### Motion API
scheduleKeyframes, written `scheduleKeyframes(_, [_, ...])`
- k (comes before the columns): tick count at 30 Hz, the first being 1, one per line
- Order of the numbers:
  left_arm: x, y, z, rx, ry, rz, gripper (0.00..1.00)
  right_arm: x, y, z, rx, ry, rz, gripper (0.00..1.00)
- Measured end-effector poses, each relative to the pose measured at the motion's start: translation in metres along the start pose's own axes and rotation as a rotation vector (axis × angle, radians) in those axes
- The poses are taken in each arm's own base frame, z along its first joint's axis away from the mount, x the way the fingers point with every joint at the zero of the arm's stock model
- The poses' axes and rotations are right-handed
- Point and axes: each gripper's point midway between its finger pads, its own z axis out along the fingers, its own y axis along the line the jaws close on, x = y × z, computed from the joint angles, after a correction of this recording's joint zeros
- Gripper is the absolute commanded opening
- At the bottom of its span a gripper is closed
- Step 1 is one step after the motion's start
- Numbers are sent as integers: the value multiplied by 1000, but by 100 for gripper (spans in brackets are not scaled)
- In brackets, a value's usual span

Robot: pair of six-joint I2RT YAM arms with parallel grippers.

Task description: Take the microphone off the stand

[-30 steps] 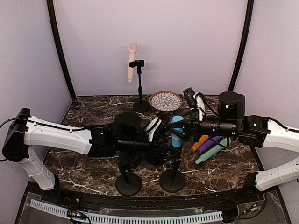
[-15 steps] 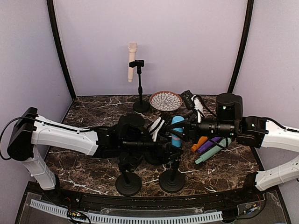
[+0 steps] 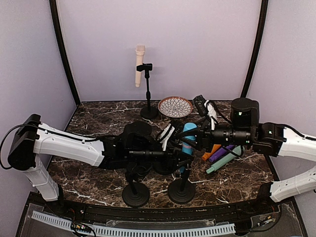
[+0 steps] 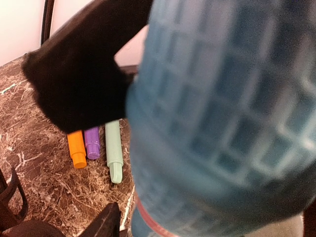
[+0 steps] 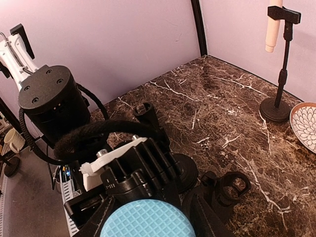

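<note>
Two claws are on this job, and both have narrowed within the last second. My right claw (image 3: 193, 139) has drawn in around the blue microphone (image 3: 187, 134) and seems clamped on it: in the right wrist view the mesh head sits low between my two fingers with no gap showing on either side. My left claw (image 3: 183, 159) was spread wide a second ago and has moved forward, under and just short of the right one, at the post of the stand (image 3: 182, 190). It is about half closed and still closing, not yet clamped on anything, though the microphone head fills nearly the whole left wrist view and only one dark finger tip shows at the bottom edge. The microphone is still upright on its stand, directly ahead of my left claw and inside my right. I judge the grasp is made and the bracing hand is arriving, so the lift out of the clip comes next. An empty stand (image 3: 136, 194) sits nearer my left arm's base, and a cream microphone (image 3: 139, 64) hangs on a tall stand well beyond both claws.
</note>
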Motion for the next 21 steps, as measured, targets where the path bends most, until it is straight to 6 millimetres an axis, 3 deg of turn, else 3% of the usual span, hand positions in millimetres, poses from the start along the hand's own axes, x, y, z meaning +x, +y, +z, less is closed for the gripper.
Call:
scheduleKeyframes(10, [-3, -7, 1, 16, -23, 11, 51, -8, -6, -6, 79, 30, 0, 0])
scheduleKeyframes(21, [-9, -8, 3, -10, -65, 76, 51, -15, -28, -14, 234, 34, 151, 0])
